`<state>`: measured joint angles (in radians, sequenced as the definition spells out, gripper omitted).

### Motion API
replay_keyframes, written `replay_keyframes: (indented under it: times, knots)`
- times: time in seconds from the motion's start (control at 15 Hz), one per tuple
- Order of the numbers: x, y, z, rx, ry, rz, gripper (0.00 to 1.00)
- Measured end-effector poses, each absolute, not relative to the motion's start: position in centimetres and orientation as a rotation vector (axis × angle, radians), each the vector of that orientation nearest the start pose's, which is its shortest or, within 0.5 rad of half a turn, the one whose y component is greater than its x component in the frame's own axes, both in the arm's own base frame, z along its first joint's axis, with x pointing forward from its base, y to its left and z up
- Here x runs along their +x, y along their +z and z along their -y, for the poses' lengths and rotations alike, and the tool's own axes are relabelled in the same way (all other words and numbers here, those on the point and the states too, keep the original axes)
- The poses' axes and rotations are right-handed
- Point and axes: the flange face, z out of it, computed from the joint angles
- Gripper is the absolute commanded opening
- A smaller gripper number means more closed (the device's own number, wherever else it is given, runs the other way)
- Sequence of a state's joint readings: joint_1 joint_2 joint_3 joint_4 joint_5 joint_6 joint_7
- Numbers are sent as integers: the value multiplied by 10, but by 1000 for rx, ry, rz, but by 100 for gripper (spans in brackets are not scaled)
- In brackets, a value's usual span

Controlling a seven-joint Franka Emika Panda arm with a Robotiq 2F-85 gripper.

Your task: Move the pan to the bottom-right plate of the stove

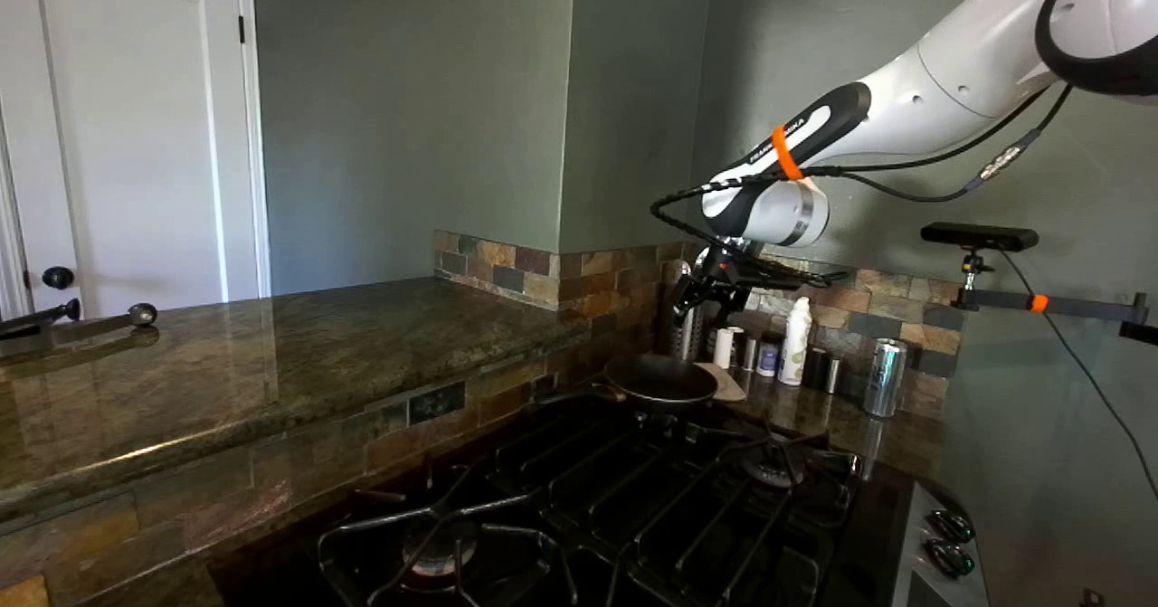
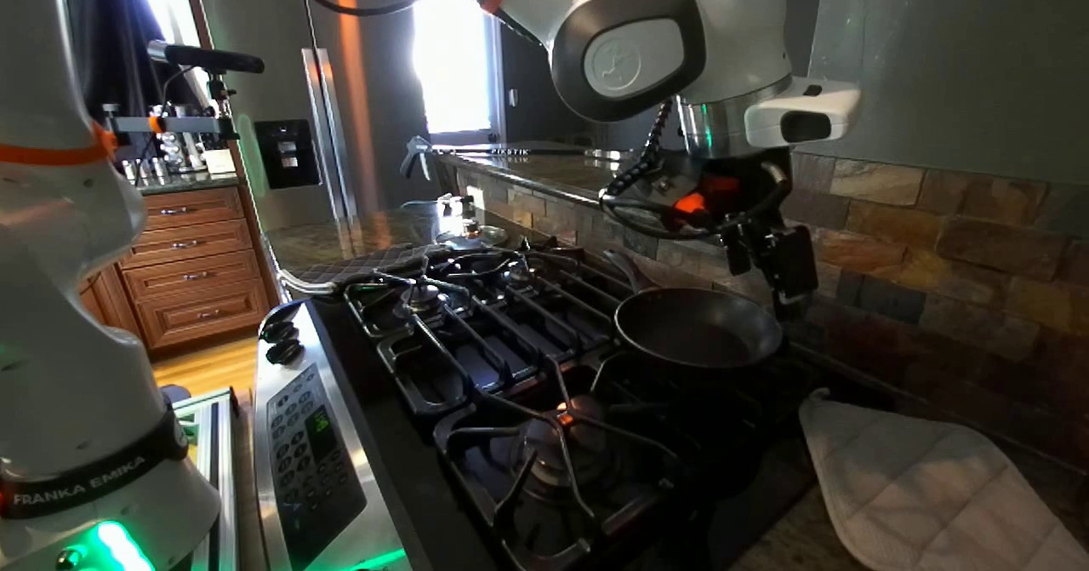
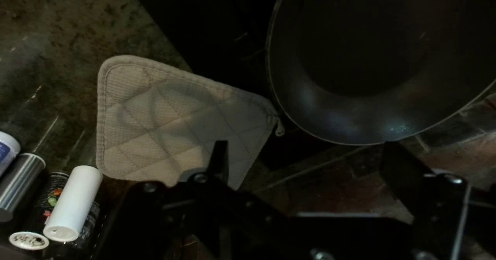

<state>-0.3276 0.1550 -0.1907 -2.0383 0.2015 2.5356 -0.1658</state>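
Note:
The pan point(image 1: 660, 379) is dark and shallow and rests at the stove's rear corner beside the tiled wall; it also shows in an exterior view point(image 2: 698, 328). Its dark handle point(image 2: 630, 271) points along the wall; in the wrist view the pan point(image 3: 372, 58) is cut off and the handle is out of view. The bottom-right burner point(image 2: 566, 443) appears to be the front one beside the pan, under a black grate; it also shows in an exterior view point(image 1: 772, 462). My gripper point(image 2: 763, 277) is open and empty, above the pan's wall-side rim; its fingers point(image 3: 306, 145) hold nothing.
A white pot holder point(image 2: 936, 477) lies beside the pan; it also shows in the wrist view point(image 3: 182, 124). A white bottle point(image 1: 795, 342), a steel canister point(image 1: 885, 377) and small jars stand on the counter. A raised granite ledge point(image 1: 271, 363) and stone tiles border the stove.

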Motion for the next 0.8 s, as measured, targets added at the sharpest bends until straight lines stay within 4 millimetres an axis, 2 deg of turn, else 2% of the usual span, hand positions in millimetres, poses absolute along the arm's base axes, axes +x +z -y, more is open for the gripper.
replay_keyframes:
  times: [0.4,0.8]
  knots:
    - [530,436,284,-2981,-641,-775,100]
    - [534,451,268,-3009,-649,-769,100]
